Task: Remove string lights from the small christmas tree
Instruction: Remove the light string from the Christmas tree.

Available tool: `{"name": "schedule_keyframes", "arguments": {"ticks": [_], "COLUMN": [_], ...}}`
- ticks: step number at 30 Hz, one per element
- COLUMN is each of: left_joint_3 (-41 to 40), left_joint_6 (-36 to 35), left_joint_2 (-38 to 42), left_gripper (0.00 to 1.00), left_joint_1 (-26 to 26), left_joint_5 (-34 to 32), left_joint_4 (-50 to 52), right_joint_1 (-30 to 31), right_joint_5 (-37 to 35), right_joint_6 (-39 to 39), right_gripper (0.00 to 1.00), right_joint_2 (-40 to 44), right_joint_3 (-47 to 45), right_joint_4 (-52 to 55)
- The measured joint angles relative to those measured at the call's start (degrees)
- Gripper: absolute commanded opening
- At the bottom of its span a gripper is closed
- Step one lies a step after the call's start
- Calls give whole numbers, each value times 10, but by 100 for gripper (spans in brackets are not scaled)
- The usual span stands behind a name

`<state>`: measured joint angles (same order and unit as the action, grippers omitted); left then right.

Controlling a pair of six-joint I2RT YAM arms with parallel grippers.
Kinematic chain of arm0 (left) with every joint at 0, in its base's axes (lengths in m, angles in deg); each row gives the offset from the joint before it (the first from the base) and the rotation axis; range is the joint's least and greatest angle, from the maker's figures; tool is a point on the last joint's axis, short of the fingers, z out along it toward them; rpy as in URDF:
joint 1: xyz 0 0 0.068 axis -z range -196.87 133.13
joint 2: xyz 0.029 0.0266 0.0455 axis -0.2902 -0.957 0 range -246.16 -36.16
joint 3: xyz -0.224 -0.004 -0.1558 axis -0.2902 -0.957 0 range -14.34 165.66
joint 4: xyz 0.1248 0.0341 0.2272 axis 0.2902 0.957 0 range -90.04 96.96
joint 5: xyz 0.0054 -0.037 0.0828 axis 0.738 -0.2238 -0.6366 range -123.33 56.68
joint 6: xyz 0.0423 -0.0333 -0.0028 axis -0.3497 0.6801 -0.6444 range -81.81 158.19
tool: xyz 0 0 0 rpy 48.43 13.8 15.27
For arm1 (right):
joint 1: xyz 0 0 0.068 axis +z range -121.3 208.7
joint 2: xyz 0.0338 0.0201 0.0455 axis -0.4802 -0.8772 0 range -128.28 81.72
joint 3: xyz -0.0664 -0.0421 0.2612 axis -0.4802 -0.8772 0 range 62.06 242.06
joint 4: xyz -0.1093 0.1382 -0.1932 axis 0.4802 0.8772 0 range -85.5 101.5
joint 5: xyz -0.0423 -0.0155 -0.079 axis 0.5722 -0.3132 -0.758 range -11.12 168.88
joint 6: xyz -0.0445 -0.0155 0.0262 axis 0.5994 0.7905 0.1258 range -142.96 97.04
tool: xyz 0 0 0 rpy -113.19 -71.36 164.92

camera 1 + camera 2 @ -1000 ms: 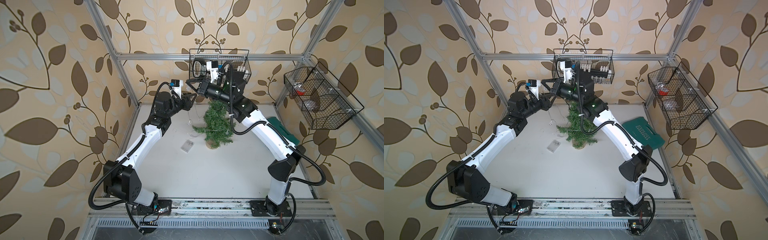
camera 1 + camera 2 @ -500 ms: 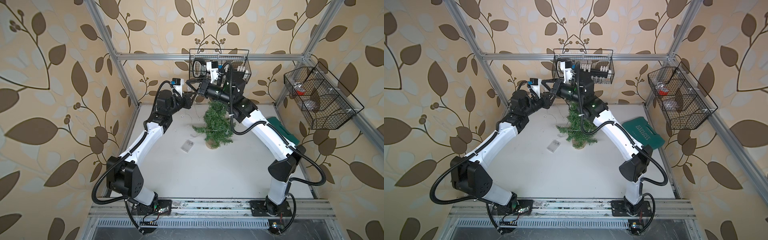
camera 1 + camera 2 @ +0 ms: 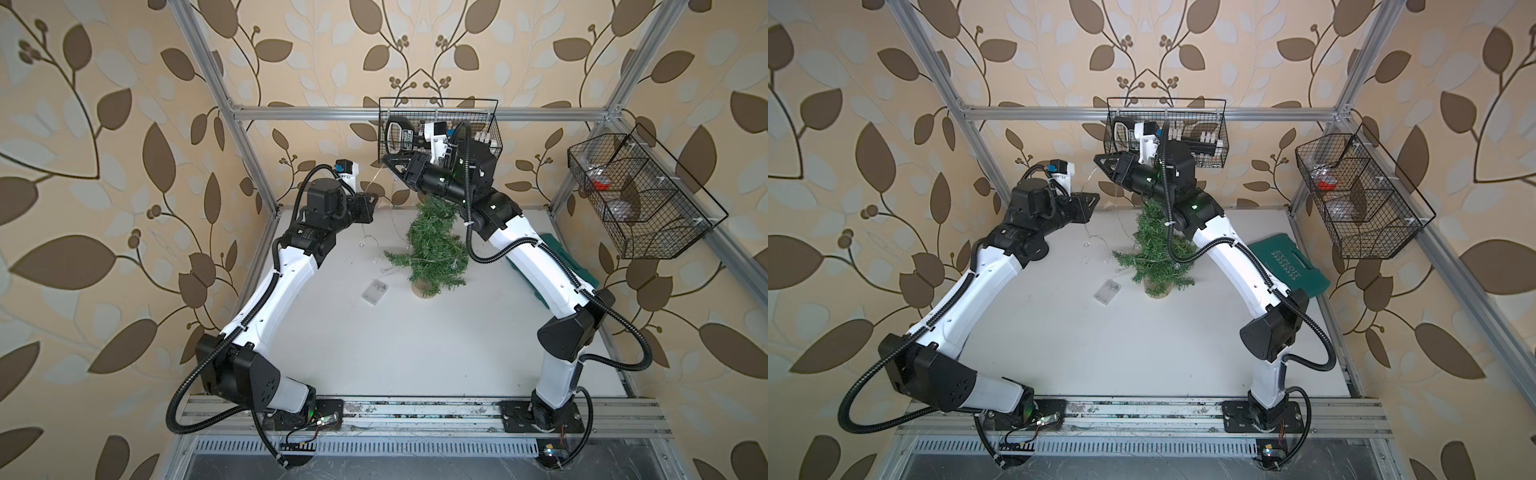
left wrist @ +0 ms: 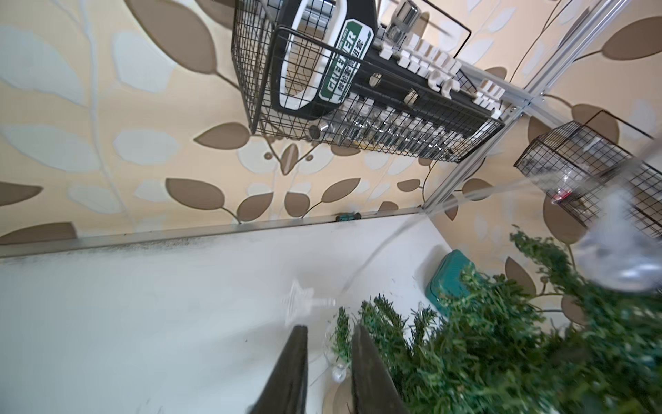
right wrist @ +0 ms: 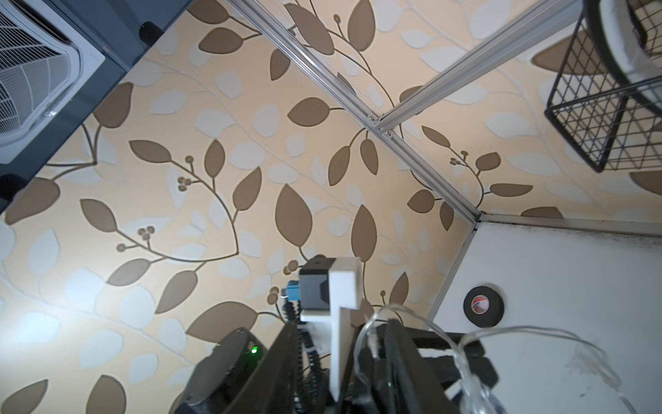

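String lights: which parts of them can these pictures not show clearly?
- Both top views: string lights on small christmas tree too thin to trace; right arm hides treetop.
- Left wrist view: nearest bulb blurred, too close to lens.
- Right wrist view: strand cut off by lower edge.

Beige wallpaper with brown leaves covering all walls, aluminium frame standing around a white table, one black wire basket hanging on the back bar, a second basket hanging at the side
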<state>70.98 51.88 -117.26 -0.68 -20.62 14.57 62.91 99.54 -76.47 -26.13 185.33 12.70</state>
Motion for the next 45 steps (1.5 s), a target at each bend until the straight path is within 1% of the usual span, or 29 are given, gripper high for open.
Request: {"name": "schedule_keyframes", "arguments": {"ticks": [5,8,12,14,18,20,23,27,30,33,35,37,40,43,45], "left_joint_3": [31,44,60,87,172,227,331,457,523,567,574,557,466,364,310], "left_joint_6": [-1,0,7,13,29,42,59,79,92,108,125,146,183,225,246], "left_joint_2": [65,102,128,125,107,102,89,70,54,42,43,51,93,143,170], "left_gripper": [0,0,0,0,0,0,0,0,0,0,0,0,0,0,0], "left_joint_1": [0,0,0,0,0,0,0,0,0,0,0,0,0,0,0], "left_joint_5": [-38,-58,-74,-85,-99,-103,-103,-99,-97,-88,-81,-68,-33,9,31], "left_joint_4": [90,126,167,200,269,308,366,409,427,436,442,443,439,442,443], "right_joint_1": [-5,-9,-17,-23,-44,-59,-75,-77,-76,-76,-75,-66,-37,-3,23], "right_joint_5": [1,4,6,8,10,10,3,-1,2,10,21,25,22,17,3], "right_joint_6": [7,14,26,33,55,67,80,89,93,96,95,95,94,79,63], "right_gripper": [45,45,45,45,46,46,46,46,46,45,45,45,45,45,45], "right_joint_2": [6,16,38,54,88,119,186,274,316,333,336,340,366,415,450], "right_joint_3": [11,11,5,0,-3,-24,-91,-190,-242,-274,-288,-305,-357,-426,-472], "right_joint_4": [19,32,44,53,86,108,135,159,174,188,199,204,210,210,207]}}
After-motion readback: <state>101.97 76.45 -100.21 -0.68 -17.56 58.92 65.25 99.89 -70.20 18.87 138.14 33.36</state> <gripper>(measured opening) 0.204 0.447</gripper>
